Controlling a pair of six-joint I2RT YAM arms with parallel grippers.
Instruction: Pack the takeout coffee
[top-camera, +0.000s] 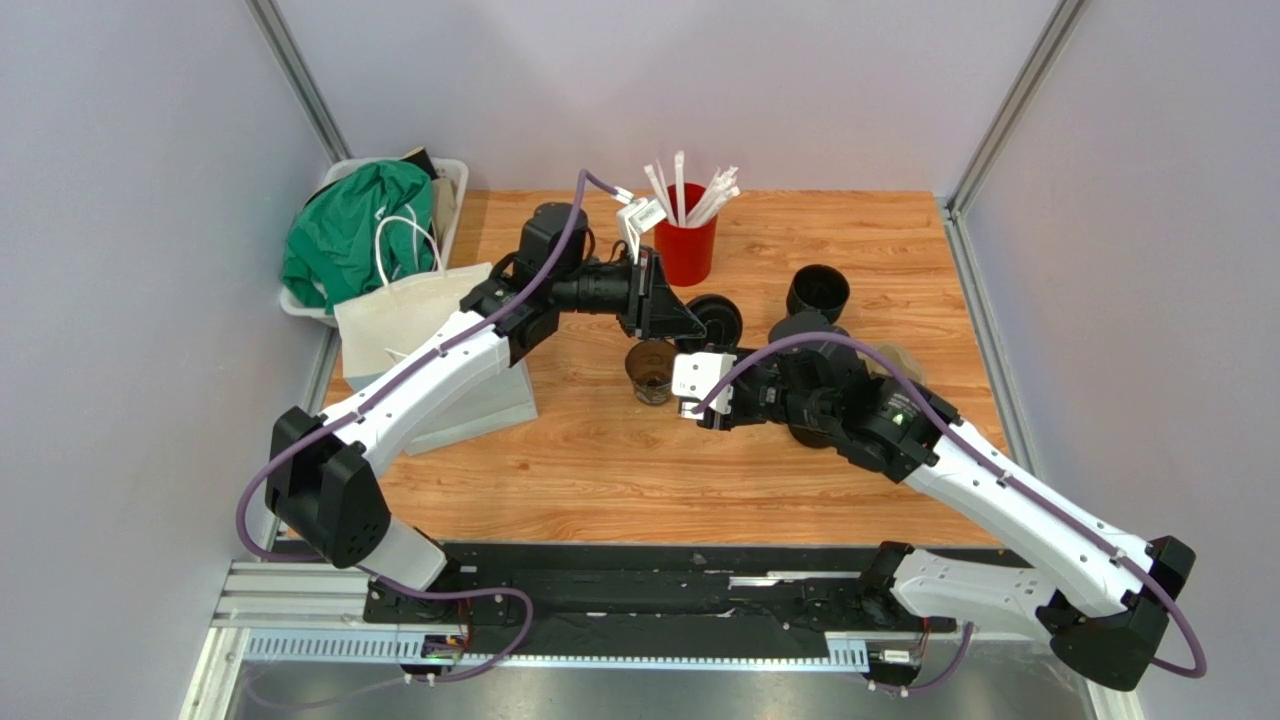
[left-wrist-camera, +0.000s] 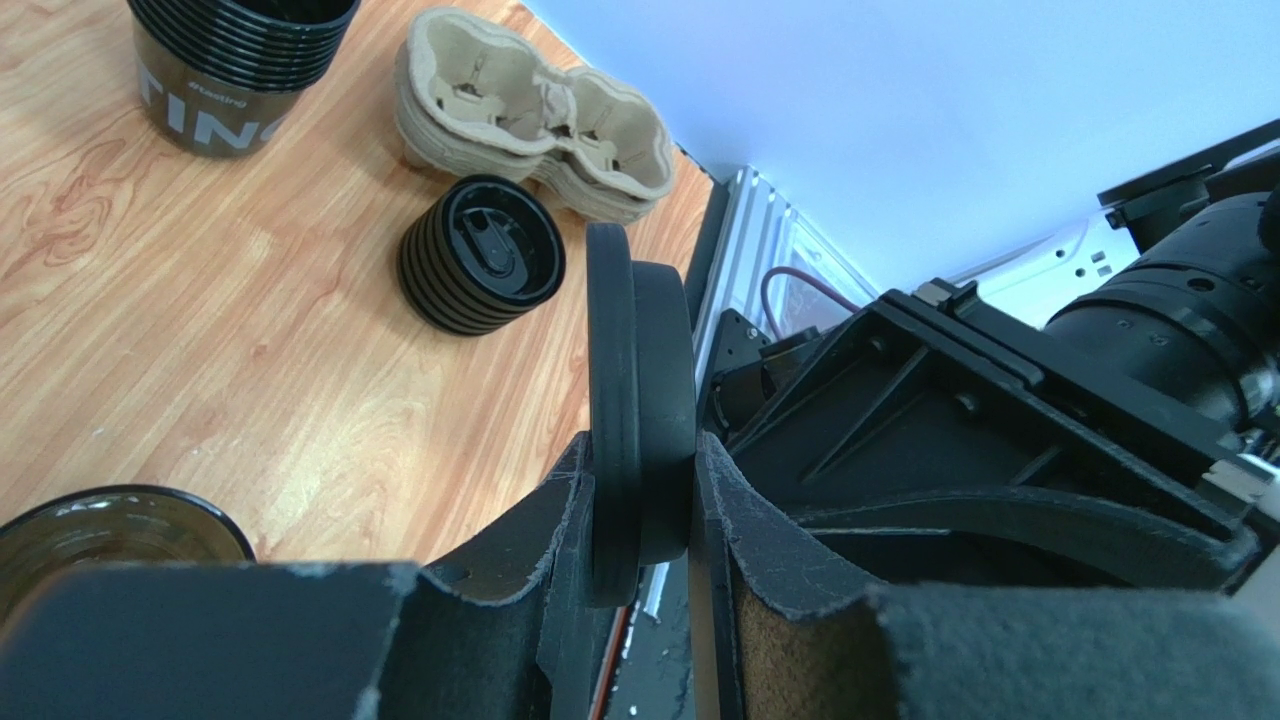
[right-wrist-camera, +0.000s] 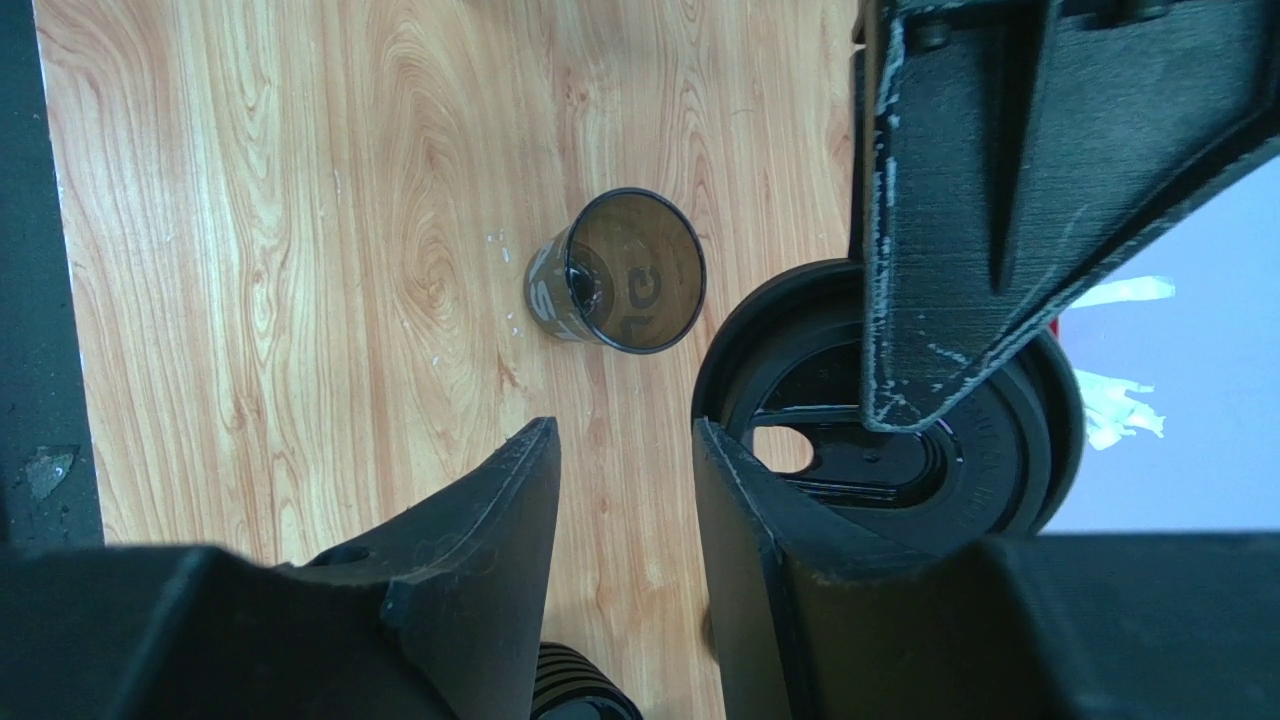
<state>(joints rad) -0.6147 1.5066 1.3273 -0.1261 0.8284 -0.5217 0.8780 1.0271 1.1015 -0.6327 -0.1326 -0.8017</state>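
Lidding step: left hand (left-wrist-camera: 640, 518) pinches a lid (left-wrist-camera: 639, 345) edge-on, two o'clock of the open cup (top-camera: 651, 369); right hand (right-wrist-camera: 624, 450) spread, empty. Next, pass it to the right hand.

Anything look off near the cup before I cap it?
The left gripper pinches the lid by its edge, tilted with its face up. Pale specks dot the table beside the open cup; spill or dust, cannot tell. Otherwise nothing stands out.
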